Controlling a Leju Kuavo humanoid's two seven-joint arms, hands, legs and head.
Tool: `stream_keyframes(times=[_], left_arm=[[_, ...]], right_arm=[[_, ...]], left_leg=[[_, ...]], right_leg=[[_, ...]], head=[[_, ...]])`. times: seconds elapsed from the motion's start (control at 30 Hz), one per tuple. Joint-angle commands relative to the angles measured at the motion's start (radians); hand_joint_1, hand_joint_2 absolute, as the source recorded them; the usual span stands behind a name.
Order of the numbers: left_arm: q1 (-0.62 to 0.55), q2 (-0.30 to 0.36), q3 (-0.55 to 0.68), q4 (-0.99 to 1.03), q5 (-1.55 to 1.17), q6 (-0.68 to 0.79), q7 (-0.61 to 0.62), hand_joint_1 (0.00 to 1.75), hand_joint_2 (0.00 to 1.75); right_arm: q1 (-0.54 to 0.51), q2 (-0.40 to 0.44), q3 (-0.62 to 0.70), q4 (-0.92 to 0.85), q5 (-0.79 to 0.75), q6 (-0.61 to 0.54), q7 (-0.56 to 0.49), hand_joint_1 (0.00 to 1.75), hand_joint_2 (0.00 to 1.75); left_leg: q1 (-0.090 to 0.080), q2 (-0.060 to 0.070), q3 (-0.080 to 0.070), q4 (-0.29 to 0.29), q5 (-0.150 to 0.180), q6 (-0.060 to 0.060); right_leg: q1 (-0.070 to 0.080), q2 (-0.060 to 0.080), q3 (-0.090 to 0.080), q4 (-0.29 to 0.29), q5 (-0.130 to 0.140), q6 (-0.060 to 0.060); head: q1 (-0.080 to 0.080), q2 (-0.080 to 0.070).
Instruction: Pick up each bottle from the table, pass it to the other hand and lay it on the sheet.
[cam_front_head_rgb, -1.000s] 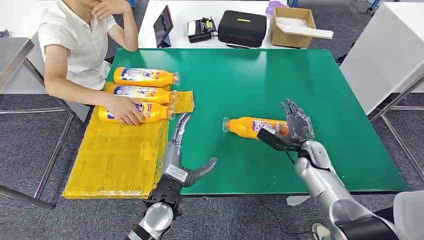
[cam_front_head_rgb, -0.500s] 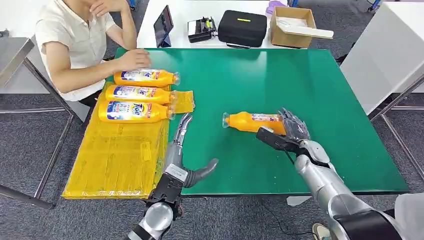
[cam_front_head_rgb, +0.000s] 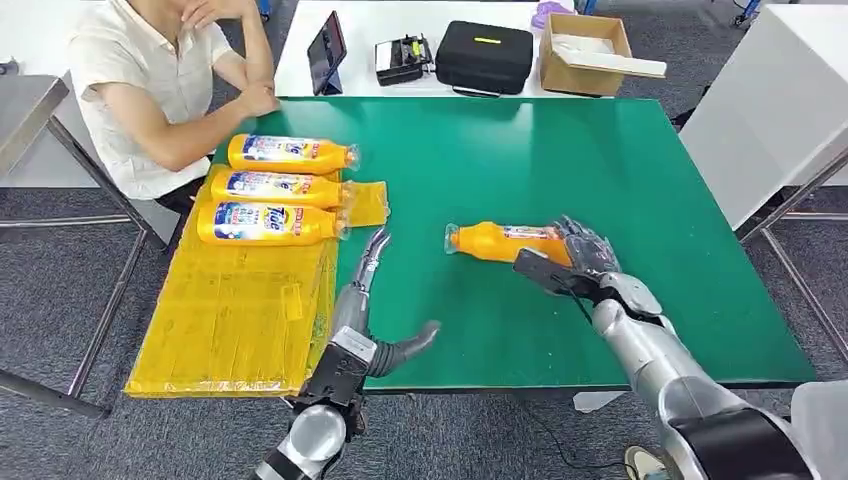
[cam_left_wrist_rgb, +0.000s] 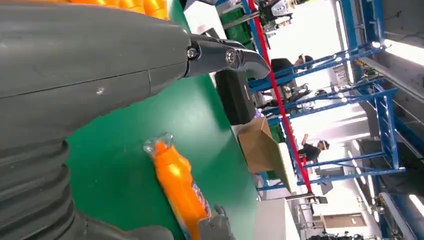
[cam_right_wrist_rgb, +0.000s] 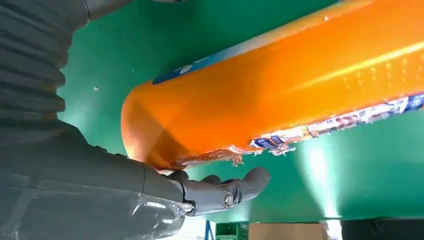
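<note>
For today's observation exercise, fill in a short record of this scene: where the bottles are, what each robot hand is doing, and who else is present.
Bottles on sheet: three orange detergent bottles lying side by side on the yellow sheet
Bottle on table: one orange bottle lying on the green table, cap toward the sheet
Right hand: wrapped around that bottle's base
Left hand: open, holding nothing, near the sheet's edge
Person: seated at the table's far left corner
Step not yet done: handover

You have one detergent bottle lying on the counter against your right hand. Far left of your left hand, three bottles lie side by side on the sheet.
</note>
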Motion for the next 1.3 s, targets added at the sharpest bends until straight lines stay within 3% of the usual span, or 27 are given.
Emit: stream_keyframes(times=[0.03,0.4,0.73,0.8,1.3], left_arm=[[-0.025,0.028,-0.017,0.014,0.005,-0.003,0.007,0.0,1.75],[-0.027,0.026,-0.016,0.016,0.007,-0.003,0.007,0.0,1.75],[-0.015,0.029,-0.004,-0.01,-0.004,0.017,0.012,0.0,1.75],[-0.012,0.029,-0.001,-0.012,-0.005,0.022,0.012,0.0,1.75],[-0.021,0.027,-0.015,0.029,0.017,0.006,0.003,0.0,1.75]], right_arm=[[-0.124,0.008,0.133,0.136,0.081,-0.012,0.085,0.0,1.75],[-0.144,0.014,0.161,0.152,0.114,-0.029,0.1,0.0,1.75],[-0.207,0.079,0.242,0.114,0.2,-0.092,0.115,0.0,1.75],[-0.209,0.083,0.247,0.108,0.202,-0.097,0.108,0.0,1.75],[-0.142,0.075,0.165,0.169,0.058,-0.026,0.062,0.0,1.75]], left_leg=[[0.001,0.004,0.003,0.001,-0.002,-0.001],[0.002,0.004,0.004,0.001,-0.003,-0.002],[0.002,0.009,0.004,0.002,-0.004,-0.002],[0.001,0.005,0.001,0.001,-0.002,-0.001],[0.002,0.002,0.004,0.0,-0.002,-0.002]], right_leg=[[0.001,0.003,0.002,0.0,-0.001,-0.004],[0.003,0.002,0.003,0.0,-0.002,-0.006],[0.003,0.007,0.002,0.001,-0.001,-0.007],[0.001,0.004,0.0,0.0,0.0,-0.004],[0.003,0.0,0.005,-0.001,-0.002,-0.006]], head=[[0.0,0.0],[0.0,0.0],[0.0,0.0],[0.0,0.0],[0.0,0.0]])
